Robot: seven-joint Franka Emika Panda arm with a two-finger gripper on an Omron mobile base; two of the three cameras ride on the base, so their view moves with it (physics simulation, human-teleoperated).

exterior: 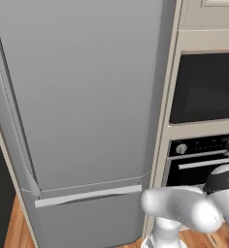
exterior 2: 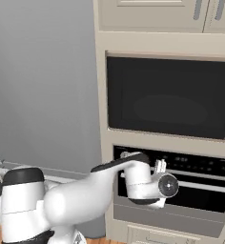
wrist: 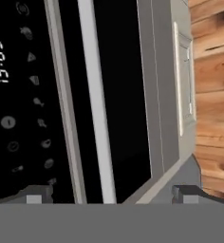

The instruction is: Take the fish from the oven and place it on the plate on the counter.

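Note:
The oven (exterior 2: 181,190) is built into the cream cabinet column, and its door is shut. It has a black control strip (exterior 2: 190,161) and a silver bar handle (exterior 2: 209,186). My gripper (exterior 2: 159,167) is right in front of the door's left part, at handle height. In the hand view, rolled sideways, the handle (wrist: 97,104) runs between the two fingertips of my gripper (wrist: 112,194). The jaws stand wide apart, open, with nothing gripped. The black door glass (wrist: 126,95) is very close. The fish is hidden behind the shut door. The plate and the counter are out of view.
A tall grey fridge (exterior: 82,106) stands left of the oven column. A black-glass appliance (exterior 2: 171,97) sits above the oven, and a drawer front (wrist: 182,80) below it. The floor (wrist: 211,95) is wood planks. My arm (exterior: 184,206) reaches in from low down.

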